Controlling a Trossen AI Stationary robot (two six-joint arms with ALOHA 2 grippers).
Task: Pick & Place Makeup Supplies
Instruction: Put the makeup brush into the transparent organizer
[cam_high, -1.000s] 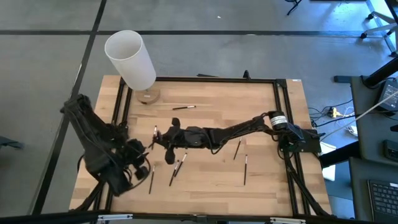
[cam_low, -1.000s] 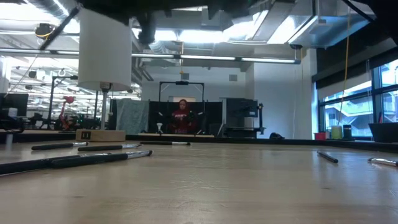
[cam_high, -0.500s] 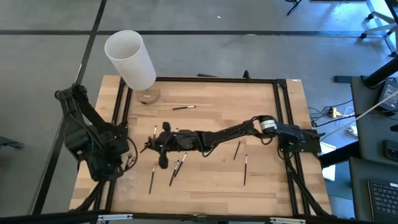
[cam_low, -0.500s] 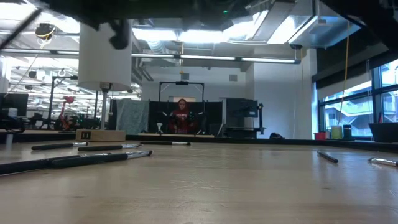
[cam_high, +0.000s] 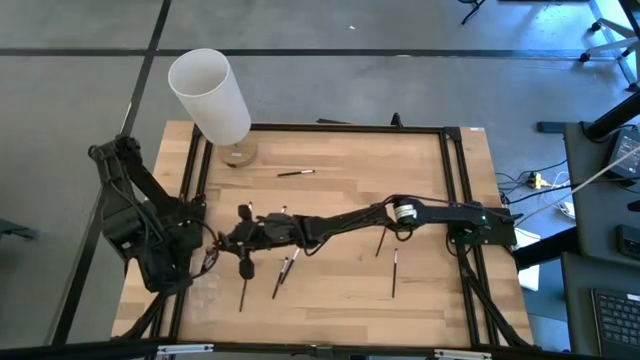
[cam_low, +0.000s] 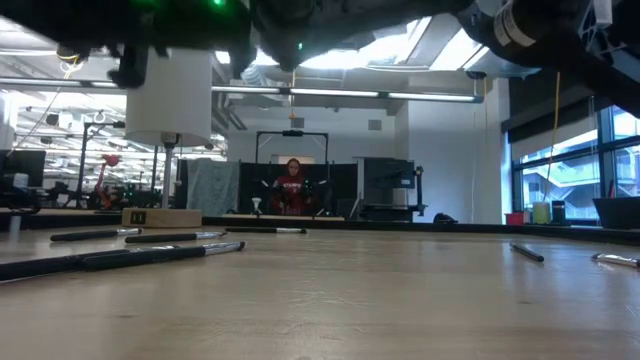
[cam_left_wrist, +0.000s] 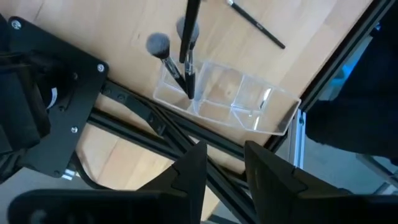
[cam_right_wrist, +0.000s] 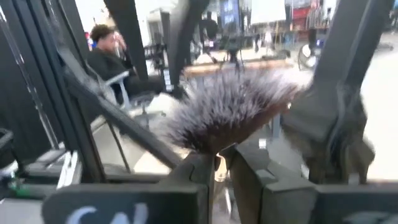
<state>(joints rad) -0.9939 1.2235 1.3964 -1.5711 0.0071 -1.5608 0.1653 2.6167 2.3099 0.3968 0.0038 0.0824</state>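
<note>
At nine o'clock on the table, the left gripper (cam_left_wrist: 222, 167) waits with fingers narrowly parted and empty, over a clear organizer (cam_left_wrist: 230, 99) already holding two brushes. Just to its three o'clock, the right gripper (cam_high: 240, 240) pinches a fluffy brush (cam_right_wrist: 230, 106), its handle seemingly near vertical. Judged nearer, the right arm should lower it there; loose brushes (cam_high: 283, 272) lie toward five o'clock.

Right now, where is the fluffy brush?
The fluffy brush is pinched in the right fingers, above the table's left side near the clear box in the high view.
</note>
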